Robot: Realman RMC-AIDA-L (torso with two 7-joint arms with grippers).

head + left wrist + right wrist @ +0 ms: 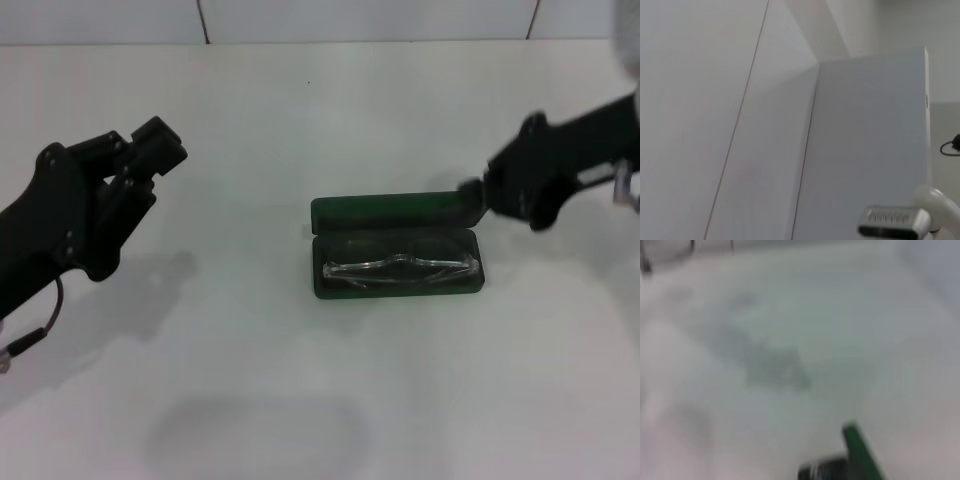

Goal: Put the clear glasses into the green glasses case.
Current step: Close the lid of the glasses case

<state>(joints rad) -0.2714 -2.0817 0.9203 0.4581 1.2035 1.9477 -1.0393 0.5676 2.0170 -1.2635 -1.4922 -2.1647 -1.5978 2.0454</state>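
Note:
The green glasses case (397, 248) lies open at the table's middle, its lid (392, 212) raised at the back. The clear glasses (397, 266) rest inside its dark tray. My right gripper (472, 193) is above the lid's right end. In the right wrist view a green edge of the case (861, 452) shows beside a dark fingertip (822, 469). My left gripper (155, 150) hangs above the table at the left, well away from the case.
A white table (250, 380) spreads under everything. A white wall with seams runs along the back (300, 20). The left wrist view shows white panels (865, 150) and a cable (950, 146).

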